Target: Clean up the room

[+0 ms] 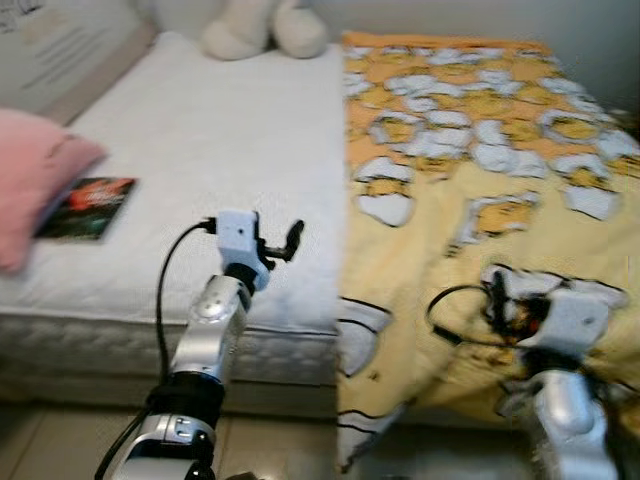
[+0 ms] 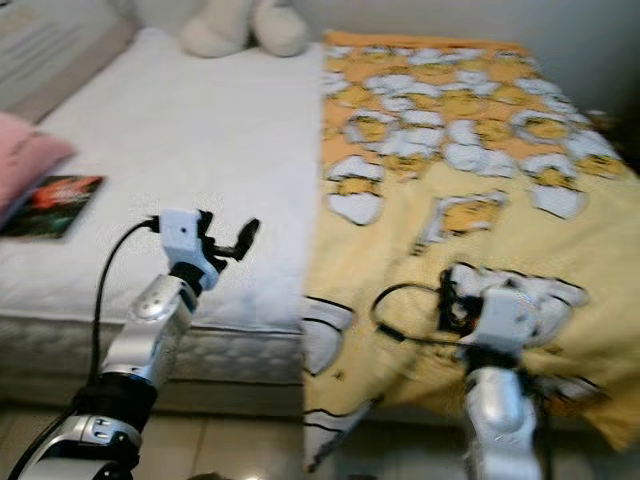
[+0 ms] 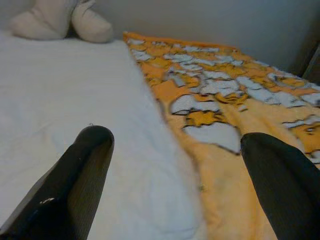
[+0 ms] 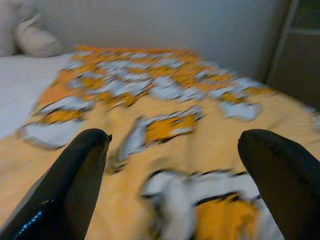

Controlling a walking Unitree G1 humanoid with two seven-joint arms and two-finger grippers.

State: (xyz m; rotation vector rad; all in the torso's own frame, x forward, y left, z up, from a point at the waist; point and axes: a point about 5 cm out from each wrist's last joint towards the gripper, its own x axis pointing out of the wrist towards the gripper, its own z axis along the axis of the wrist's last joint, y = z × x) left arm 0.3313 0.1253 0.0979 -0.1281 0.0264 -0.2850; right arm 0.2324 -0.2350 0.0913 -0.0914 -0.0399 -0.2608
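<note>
A yellow blanket [image 1: 480, 170] with white and orange figures covers the right half of a bed with a white mattress [image 1: 220, 150]. My left gripper [image 1: 292, 240] hovers open over the mattress near its front edge, just left of the blanket's border. In the left wrist view its two black fingers [image 3: 80, 175] stand wide apart above the sheet. My right gripper [image 3: 248, 150] is held over the blanket's front part, and in the right wrist view its fingers [image 4: 75, 175] are spread open with nothing between them.
A pink pillow [image 1: 30, 180] lies at the left edge of the bed with a dark book [image 1: 90, 207] beside it. A cream plush toy [image 1: 262, 28] sits at the far end by the wall. Tiled floor [image 1: 60, 440] runs along the bed's front.
</note>
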